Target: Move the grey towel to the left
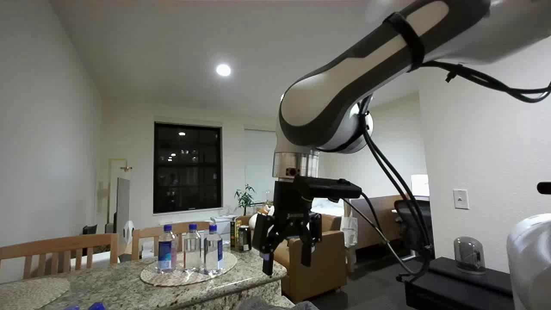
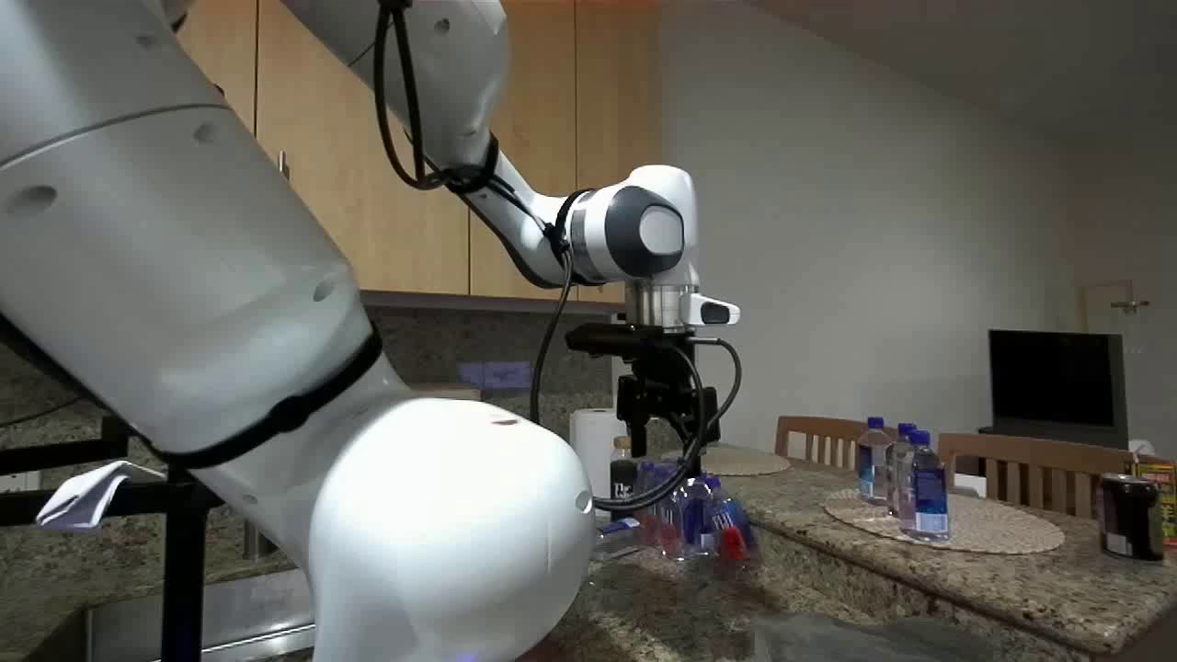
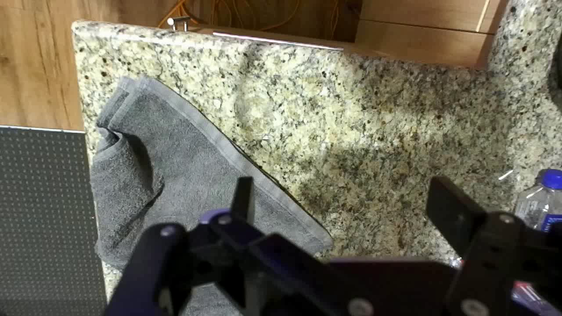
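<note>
The grey towel (image 3: 189,166) lies folded and creased on the speckled granite counter (image 3: 316,101), near the counter's corner in the wrist view. Small parts of the towel show at the bottom edge of both exterior views (image 1: 275,305) (image 2: 855,639). My gripper (image 3: 344,188) points down and is open, with nothing between its fingers. It hangs in the air above the counter in both exterior views (image 1: 287,263) (image 2: 671,441). In the wrist view one finger overlaps the towel and the other is over bare granite. The towel's lower part is partly hidden behind the gripper.
Water bottles (image 1: 192,249) stand on a round woven mat (image 1: 172,277) on the raised counter, with a dark can (image 2: 1131,515) nearby. Several more bottles (image 2: 690,519) stand on the lower counter, one visible at the wrist view's right edge (image 3: 542,199). A sink (image 2: 248,607) lies near the robot's base.
</note>
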